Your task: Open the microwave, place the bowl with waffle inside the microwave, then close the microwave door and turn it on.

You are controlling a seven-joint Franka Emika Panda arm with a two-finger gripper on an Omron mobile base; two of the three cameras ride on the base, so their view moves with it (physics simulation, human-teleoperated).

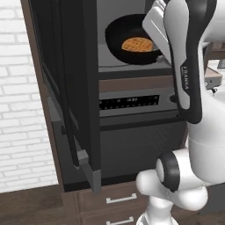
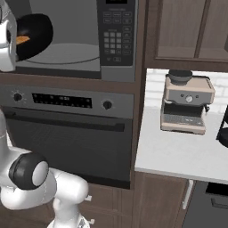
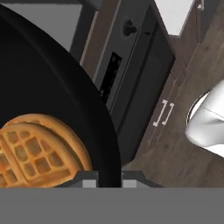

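Kitchen wall unit: microwave (image 2: 67,44) open, microwave door (image 1: 77,83) swung toward nine o'clock. Gripper (image 3: 103,177) clamps the bowl (image 1: 132,41) rim, carrying the waffle (image 1: 137,44) tilted at the cavity mouth for placement.

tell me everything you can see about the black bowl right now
The bowl is shallow, round and glossy black, like glazed ceramic or plastic. It holds a golden-brown waffle with a grid pattern. It sits tilted at the open microwave, at the left of the cavity above the grey floor. The gripper pinches its rim, one finger on each side of the wall. Whether its base touches the floor cannot be told.
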